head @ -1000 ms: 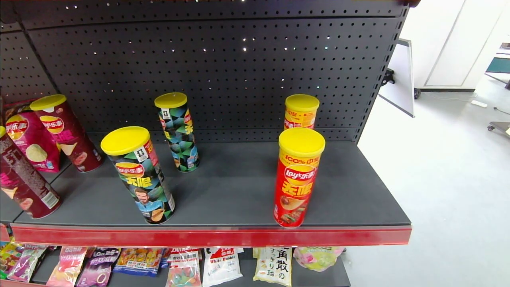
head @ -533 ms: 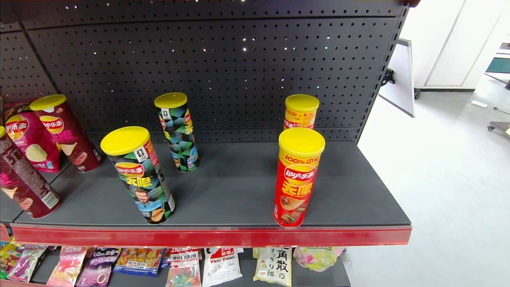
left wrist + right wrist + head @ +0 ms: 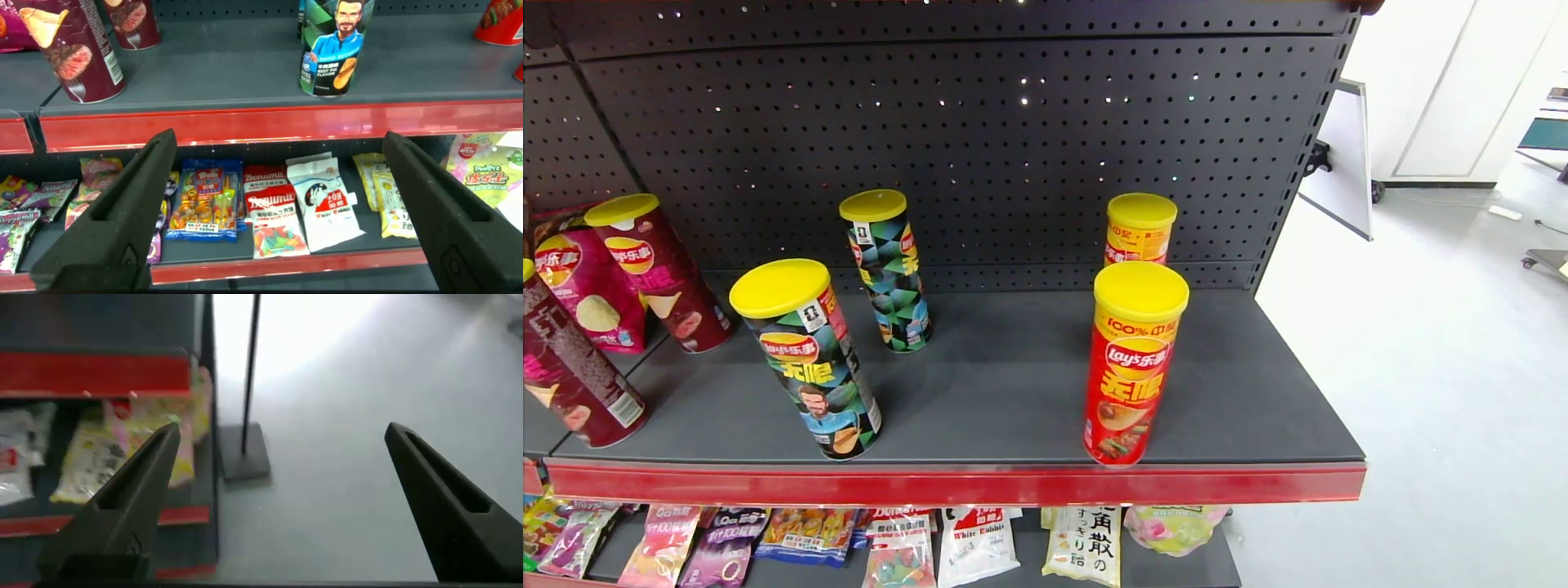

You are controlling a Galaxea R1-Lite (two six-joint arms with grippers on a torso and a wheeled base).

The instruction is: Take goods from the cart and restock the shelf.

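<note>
- Dark pegboard (image 3: pixel 1013 163) backs a grey shelf (image 3: pixel 1013 384); a red chip canister (image 3: pixel 1131 367) stands upright at its front edge.
- Left of it stands a green-patterned canister (image 3: pixel 809 359), also upright.
- Left gripper (image 3: pixel 278 137), jaws wide apart and empty, sits lower than the red chip canister, facing snack bags (image 3: pixel 270 212).
- Right gripper (image 3: pixel 282 429), jaws apart and empty, sits lower than that canister, to its right.
- Likely light, stiff, smooth, tippy tubes: grip mid-body.

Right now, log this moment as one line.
left gripper open, empty | right gripper open, empty | shelf: chip cans upright
</note>
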